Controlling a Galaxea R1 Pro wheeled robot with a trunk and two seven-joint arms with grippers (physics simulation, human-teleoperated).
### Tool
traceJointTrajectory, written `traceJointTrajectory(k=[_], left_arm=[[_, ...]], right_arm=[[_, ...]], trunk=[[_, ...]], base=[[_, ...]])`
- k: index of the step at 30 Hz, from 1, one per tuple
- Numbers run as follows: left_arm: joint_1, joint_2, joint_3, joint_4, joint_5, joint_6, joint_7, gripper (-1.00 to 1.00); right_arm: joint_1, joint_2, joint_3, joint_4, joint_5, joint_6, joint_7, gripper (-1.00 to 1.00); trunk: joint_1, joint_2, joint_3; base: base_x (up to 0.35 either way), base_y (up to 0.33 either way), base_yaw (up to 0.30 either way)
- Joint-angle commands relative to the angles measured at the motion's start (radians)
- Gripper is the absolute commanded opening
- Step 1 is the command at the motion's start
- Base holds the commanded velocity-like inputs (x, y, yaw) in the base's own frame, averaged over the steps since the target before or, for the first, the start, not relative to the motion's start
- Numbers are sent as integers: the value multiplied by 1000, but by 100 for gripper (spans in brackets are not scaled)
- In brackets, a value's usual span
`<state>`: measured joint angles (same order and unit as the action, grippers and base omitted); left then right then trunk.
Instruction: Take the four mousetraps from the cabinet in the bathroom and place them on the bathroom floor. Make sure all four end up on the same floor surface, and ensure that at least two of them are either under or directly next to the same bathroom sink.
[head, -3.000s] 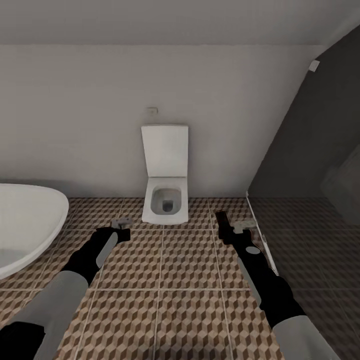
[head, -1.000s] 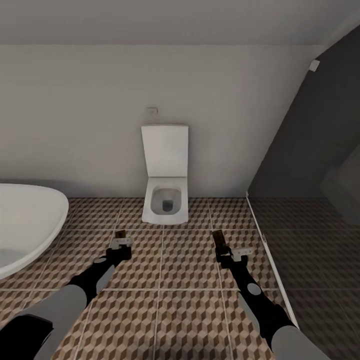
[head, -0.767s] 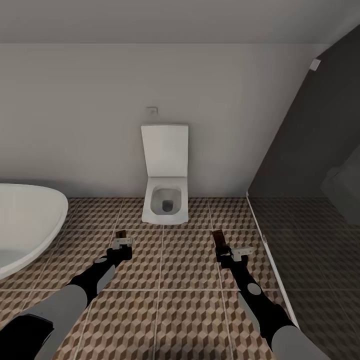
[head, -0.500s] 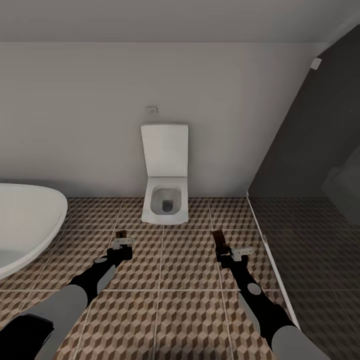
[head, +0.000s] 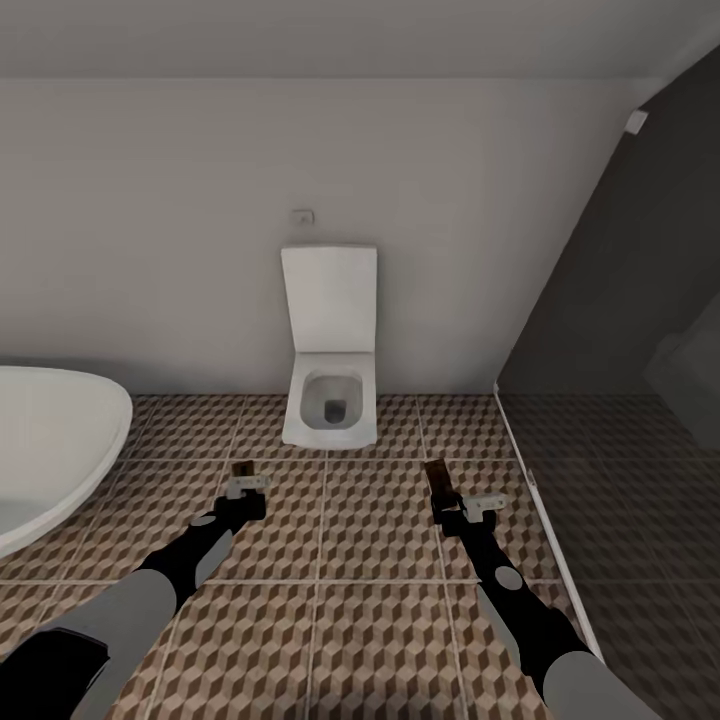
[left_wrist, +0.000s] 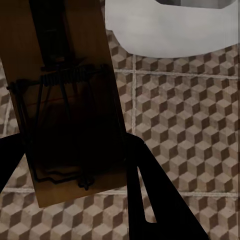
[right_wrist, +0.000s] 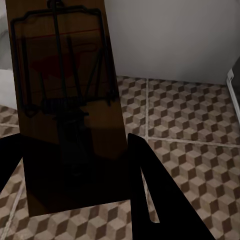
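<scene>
My left gripper (head: 243, 488) is shut on a tan mousetrap (head: 240, 469), held well above the cube-patterned bathroom floor (head: 370, 560). In the left wrist view that mousetrap (left_wrist: 65, 100) sits between the black fingers (left_wrist: 145, 190) of the gripper (left_wrist: 75, 170), wire side showing. My right gripper (head: 452, 505) is shut on a second mousetrap (head: 436, 478). The right wrist view shows this mousetrap (right_wrist: 65, 100) clamped in the gripper (right_wrist: 75, 170), its red mark faint. The cabinet and the sink are out of view.
A white toilet (head: 330, 385) stands against the back wall, straight ahead between my arms. A white oval bathtub (head: 50, 450) curves in at the left. A dark glass shower screen (head: 620, 300) and its pale floor strip (head: 545, 530) bound the right side.
Three seconds ago both arms reached further toward the toilet; they have drawn back with the mousetraps. Over the last second the arms hold still and the camera shifts slightly.
</scene>
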<state>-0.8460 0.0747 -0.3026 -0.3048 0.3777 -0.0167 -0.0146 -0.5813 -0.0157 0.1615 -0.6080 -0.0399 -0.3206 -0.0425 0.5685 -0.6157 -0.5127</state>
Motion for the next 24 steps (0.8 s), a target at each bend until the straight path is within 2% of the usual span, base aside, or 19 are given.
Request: traceJointTrajectory(k=[1, 24], left_arm=[[-1, 0, -6, 0, 7, -2, -2, -100], [-1, -3, -12, 0, 7, -2, -2, -100]], right_arm=[[-1, -1, 6, 1, -8, -3, -2, -100], [-1, -3, 6, 0, -8, -2, -3, -100]], trunk=[[4, -8, -5], [92, -169, -110]], base=[[0, 0, 0], [0, 0, 0]])
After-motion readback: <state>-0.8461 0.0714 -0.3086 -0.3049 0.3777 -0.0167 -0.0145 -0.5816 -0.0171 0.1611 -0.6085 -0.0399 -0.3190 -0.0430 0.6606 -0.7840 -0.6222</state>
